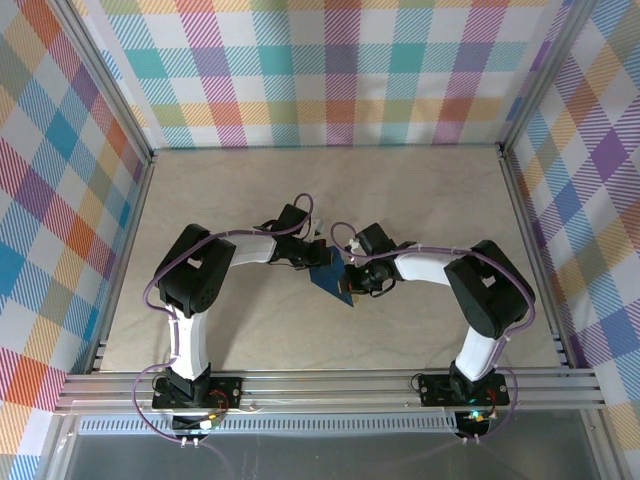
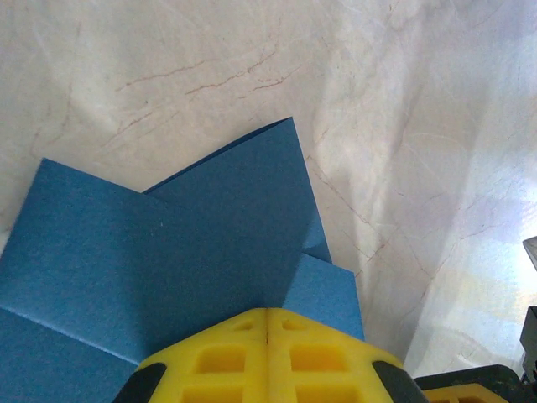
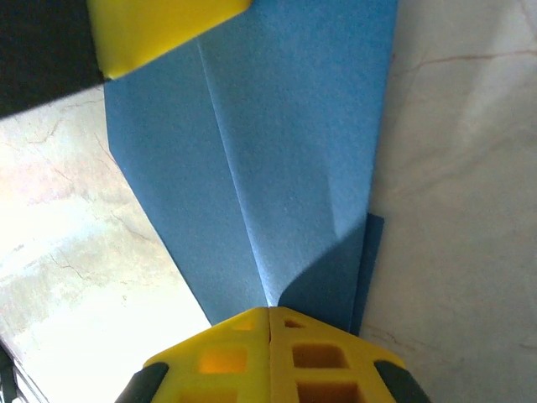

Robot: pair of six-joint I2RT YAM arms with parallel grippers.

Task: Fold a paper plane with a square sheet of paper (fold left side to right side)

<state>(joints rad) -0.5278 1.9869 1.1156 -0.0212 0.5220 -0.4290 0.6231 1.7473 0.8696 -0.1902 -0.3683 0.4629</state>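
The dark-blue square sheet of paper lies creased and folded into overlapping flaps on the beige table, in the middle between both arms. My left gripper sits at its upper left edge. In the left wrist view its yellow fingers are pressed together at the tip, with the paper running into them. My right gripper is at the paper's right edge. The right wrist view has that gripper shut, its fingertips pressing on a crease of the paper, with the left gripper's yellow finger at top left.
The marbled beige table is walled by plaid panels at the back and on both sides. Aluminium rails run along the near edge by the arm bases. The right gripper's tip shows at the lower right of the left wrist view.
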